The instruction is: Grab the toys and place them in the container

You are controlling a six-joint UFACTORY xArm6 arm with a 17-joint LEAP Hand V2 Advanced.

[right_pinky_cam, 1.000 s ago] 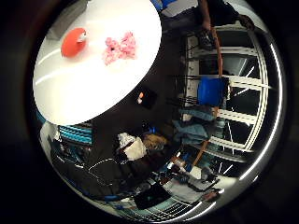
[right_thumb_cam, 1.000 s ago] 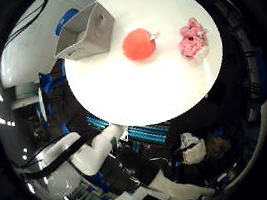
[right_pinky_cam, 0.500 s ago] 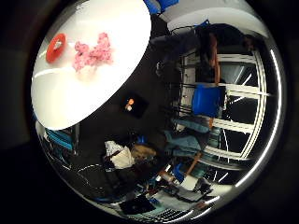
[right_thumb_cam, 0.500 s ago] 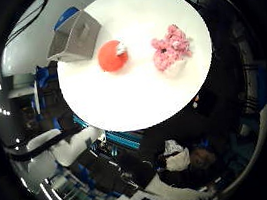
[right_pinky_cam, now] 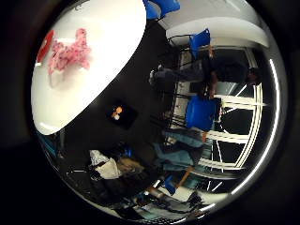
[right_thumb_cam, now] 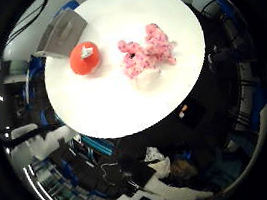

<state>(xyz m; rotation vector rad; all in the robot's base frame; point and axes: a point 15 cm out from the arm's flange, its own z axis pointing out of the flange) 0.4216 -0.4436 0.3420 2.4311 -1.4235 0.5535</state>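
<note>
A pink spotted soft toy lies near the middle of the round white table. Beside it sits a round red toy with a small white piece on top. A grey container stands at the table's edge, just beyond the red toy. The pink toy and a sliver of the red toy also show in the little finger side view. No part of my hand shows in either view, and nothing is held in front of the palm.
The table stands on a dark floor. A small black box with an orange spot lies on the floor beside it. Blue chairs stand by tall windows, and bags and clothes are piled on the floor.
The whole picture has shifted and the table and toys look larger: the palm has moved closer, toward the pink toy. The toys and container have not moved.
</note>
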